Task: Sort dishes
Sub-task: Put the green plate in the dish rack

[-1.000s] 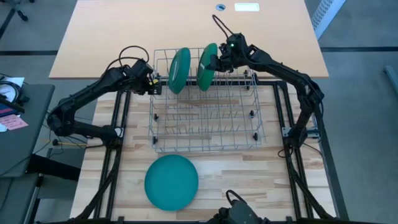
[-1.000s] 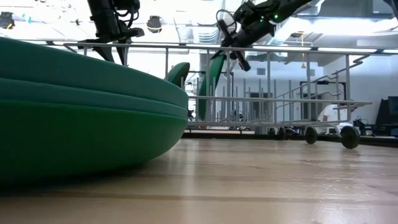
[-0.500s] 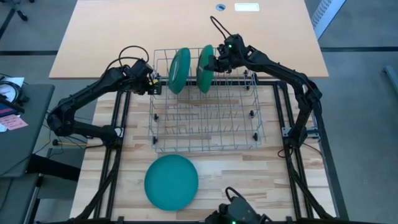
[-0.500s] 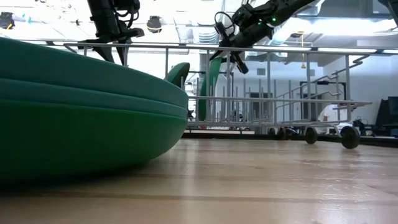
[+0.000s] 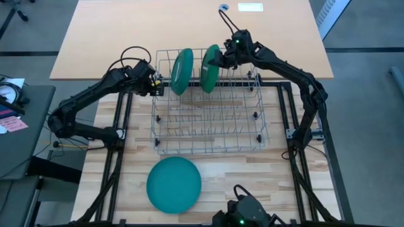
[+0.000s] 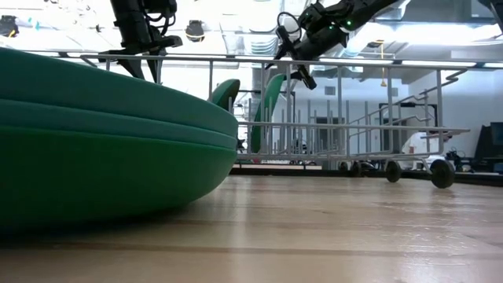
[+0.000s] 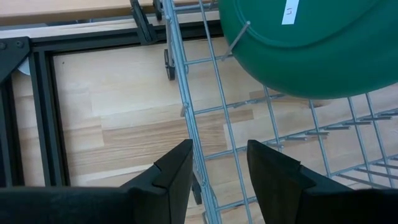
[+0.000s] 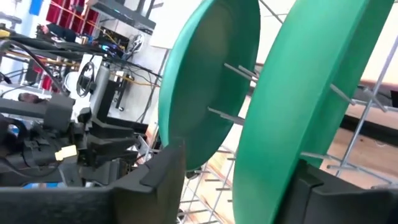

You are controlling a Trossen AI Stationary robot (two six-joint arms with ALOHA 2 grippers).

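Observation:
Two green dishes stand on edge between the tines at the far end of the wire rack (image 5: pixel 208 120): a left dish (image 5: pixel 182 71) and a right dish (image 5: pixel 210 67). A teal dish (image 5: pixel 174 185) lies flat on the wooden table in front of the rack. My right gripper (image 5: pixel 219 60) is open at the right dish's upper rim, which runs between its fingers in the right wrist view (image 8: pixel 239 163). My left gripper (image 5: pixel 156 85) is open above the rack's far left corner, its fingers astride the rack's left rim wire (image 7: pixel 189 134). My right gripper has the right dish's upper rim (image 8: pixel 273 143) between its open fingers, coming at it from the table's right, slanting down. Room shows on one side of the rim; whether the other finger (image 8: pixel 311 186) touches it, I cannot tell. My left gripper points down over the rack's left rim wire, which passes close by one finger (image 7: pixel 177 171); whether it touches, I cannot tell.
Black frame rails (image 5: pixel 120 126) run along both sides of the wooden table. A bare tan tabletop (image 5: pixel 189 25) lies beyond the rack. The rack's near rows of tines (image 5: pixel 208 135) stand unfilled. In the low view the flat dish (image 6: pixel 102 141) fills the left foreground.
My right gripper has opened at the right dish's upper rim and let it go. The dish stays standing in the rack's tines. My left arm has kept still.

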